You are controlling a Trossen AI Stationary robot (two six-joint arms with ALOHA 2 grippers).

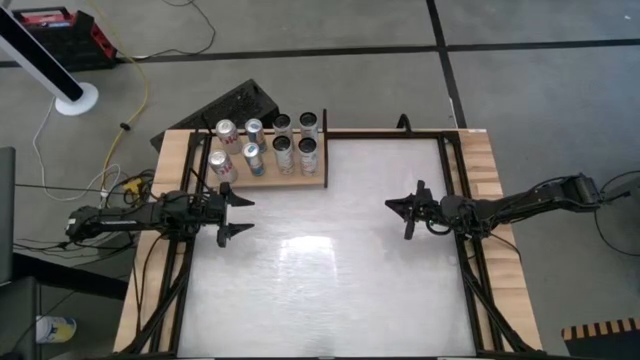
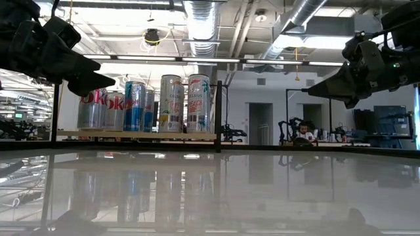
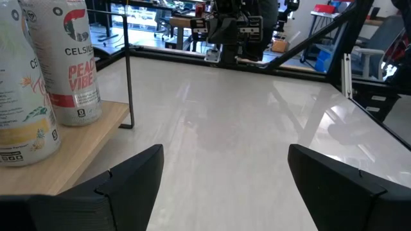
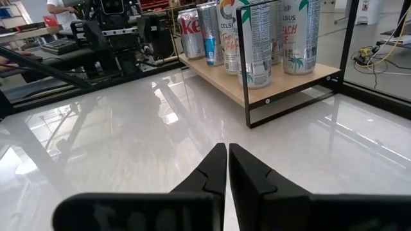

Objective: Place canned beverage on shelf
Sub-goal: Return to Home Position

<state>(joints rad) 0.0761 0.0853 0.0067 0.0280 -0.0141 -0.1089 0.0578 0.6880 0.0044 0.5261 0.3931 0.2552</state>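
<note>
Several beverage cans (image 1: pixel 265 150) stand upright on the light-wood shelf (image 1: pixel 290 180) at the table's far left; they also show in the low view (image 2: pixel 170 103) and the right wrist view (image 4: pixel 257 38). My left gripper (image 1: pixel 245 214) is open and empty above the white tabletop, just near of the shelf; two cans (image 3: pixel 70 64) and the shelf's corner (image 3: pixel 96 138) show beside it in its wrist view. My right gripper (image 1: pixel 398 210) is shut and empty above the table's right half, pointing toward the left arm; its fingers meet in its wrist view (image 4: pixel 228 157).
The glossy white tabletop (image 1: pixel 320 270) lies between the two grippers. Black frame rails (image 1: pixel 465 240) and wooden edges (image 1: pixel 500 250) run along the table's sides. The shelf has a thin black upright at its right end (image 4: pixel 247 64). A black case (image 1: pixel 235 103) lies on the floor beyond the far-left corner.
</note>
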